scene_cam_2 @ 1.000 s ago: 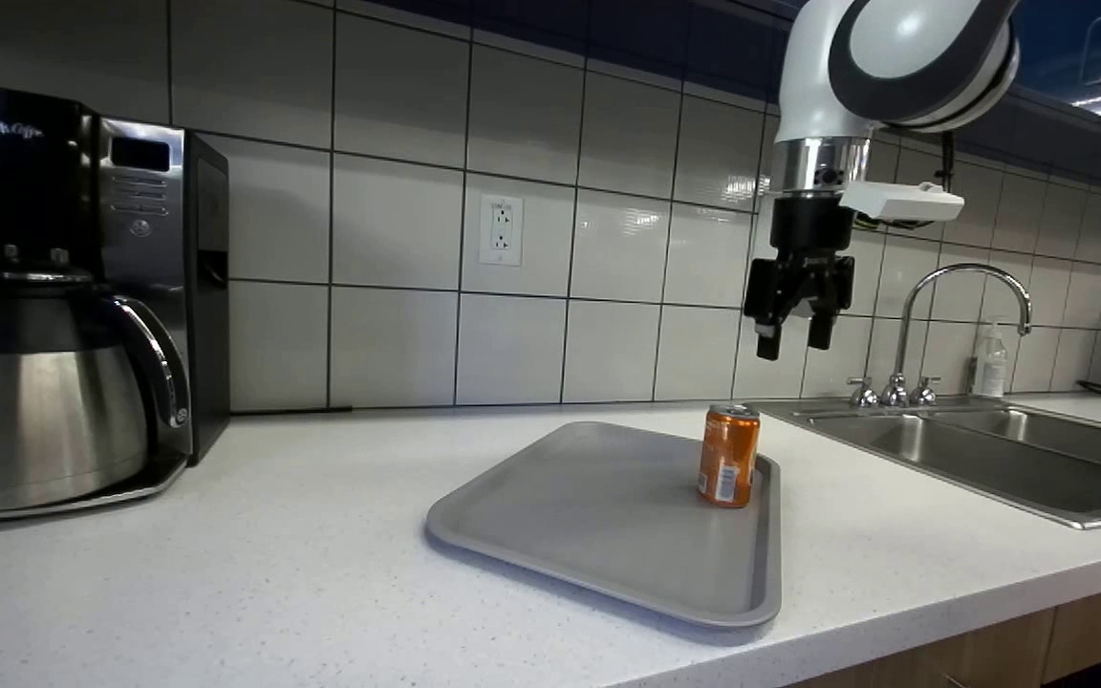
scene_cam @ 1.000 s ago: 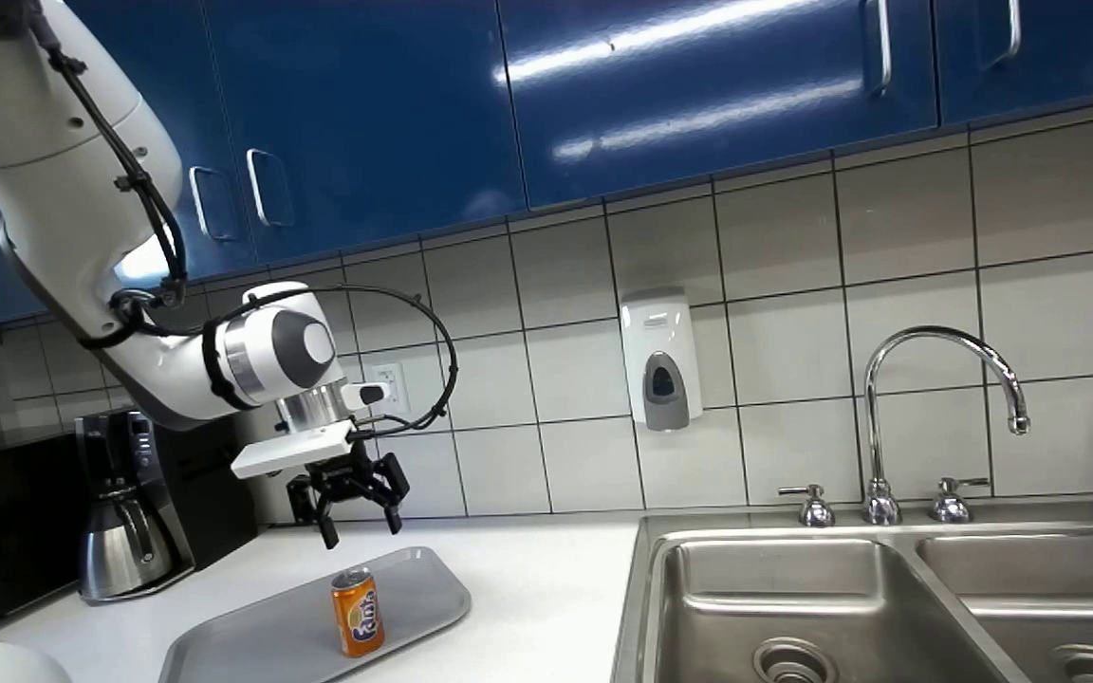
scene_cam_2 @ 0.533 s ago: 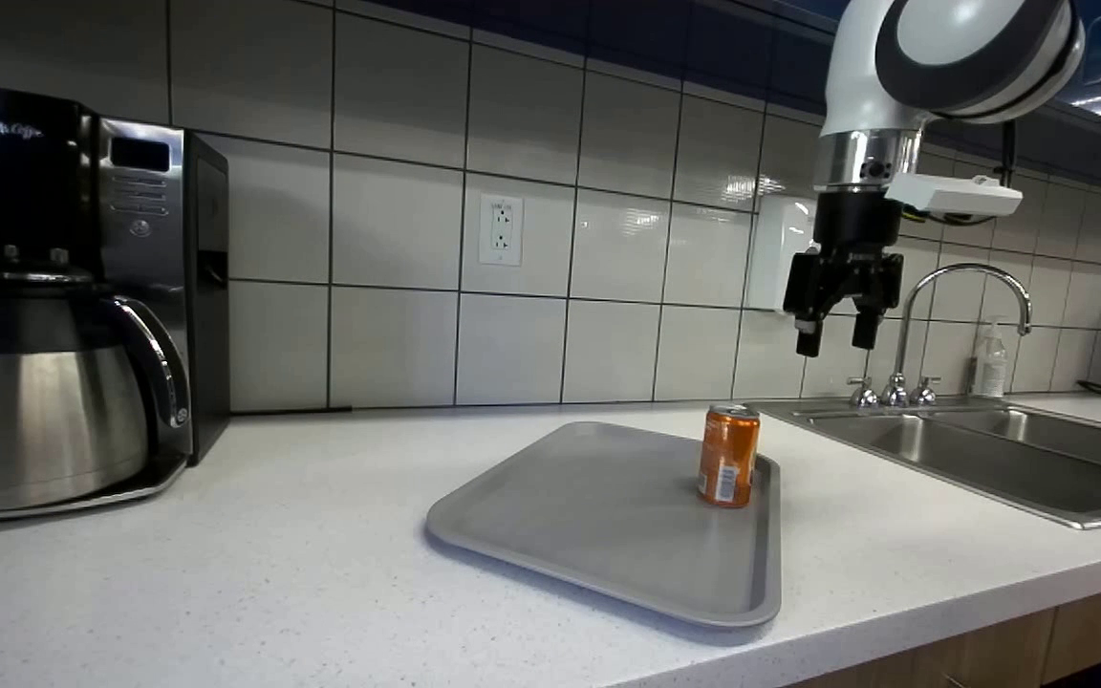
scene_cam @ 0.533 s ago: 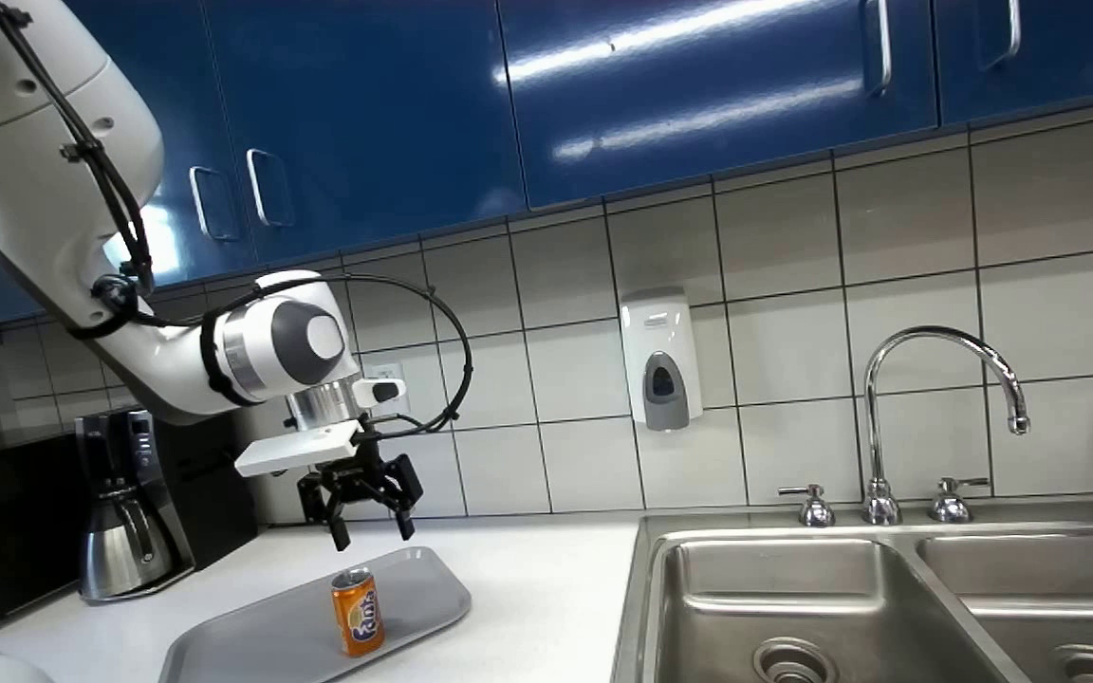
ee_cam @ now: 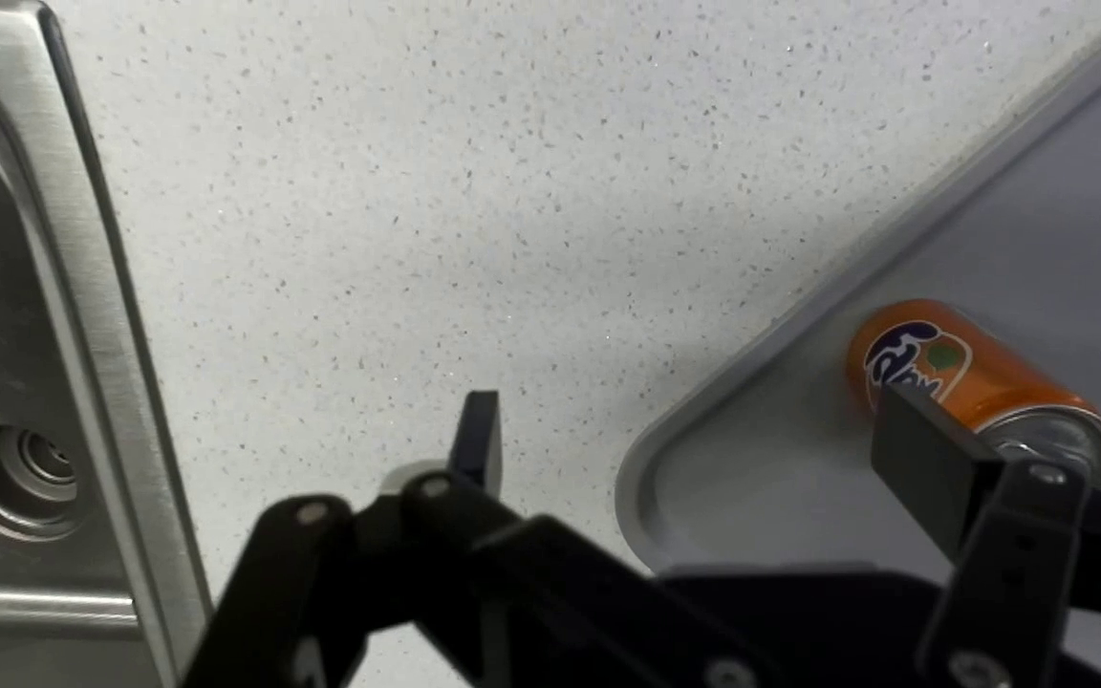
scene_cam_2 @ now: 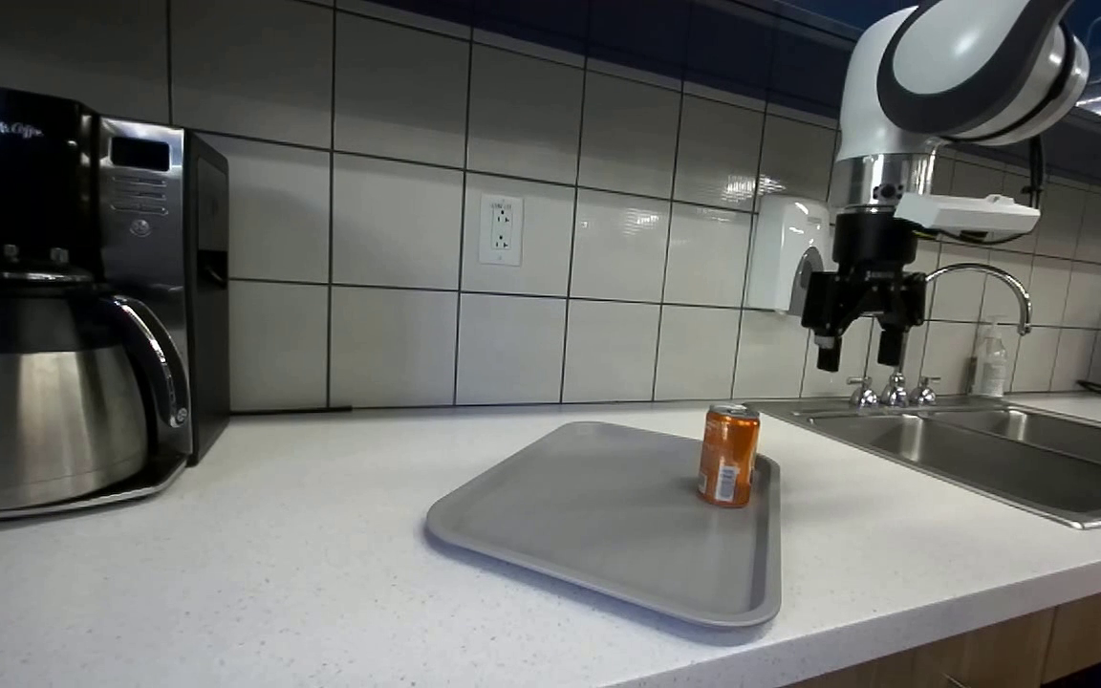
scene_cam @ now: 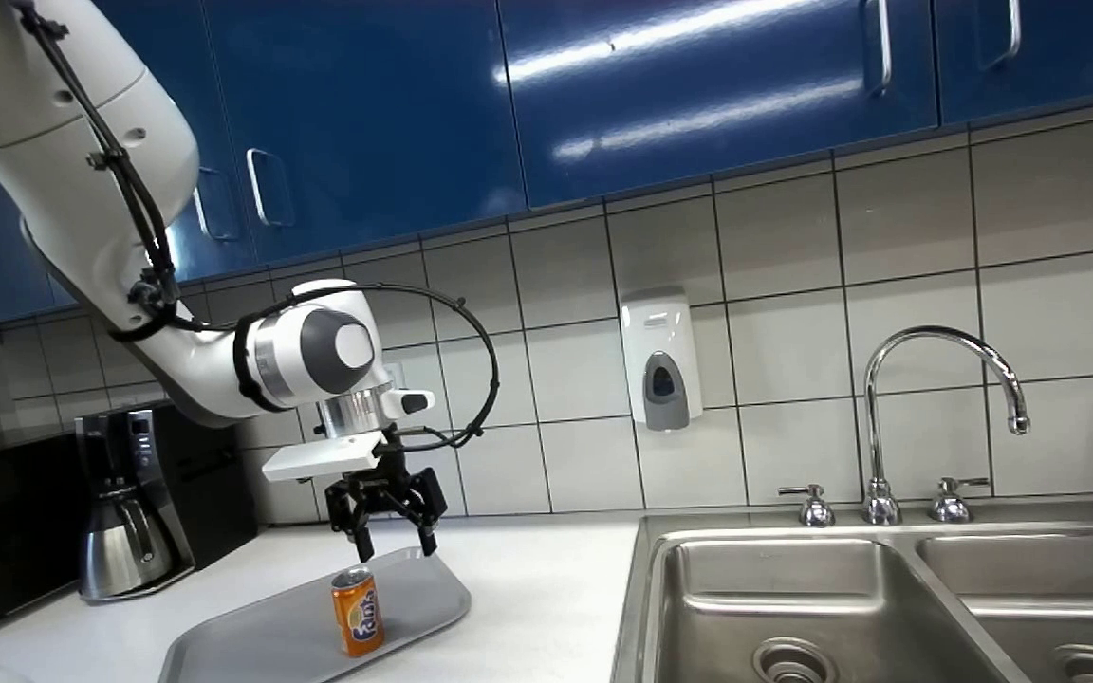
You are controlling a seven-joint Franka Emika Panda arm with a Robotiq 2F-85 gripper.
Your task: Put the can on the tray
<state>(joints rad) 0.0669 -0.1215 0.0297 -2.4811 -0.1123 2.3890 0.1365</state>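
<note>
The orange can stands upright on the light-grey tray, near one end of it. Both also show in an exterior view, the can close to the rim of the tray on the sink side. My gripper is open and empty, in the air above the counter and tray. In an exterior view the gripper hangs higher than the can and off to its sink side. In the wrist view the gripper has its fingers wide apart; one finger partly covers the can, with the tray below.
A steel double sink with a tall faucet is set into the counter beside the tray. A coffee pot stands at the far end. A soap dispenser hangs on the tiled wall, under blue cabinets.
My gripper has moved toward the sink side, rightward in both exterior views, and dipped slightly over the last half second. It stays open. The can and tray have not moved.
</note>
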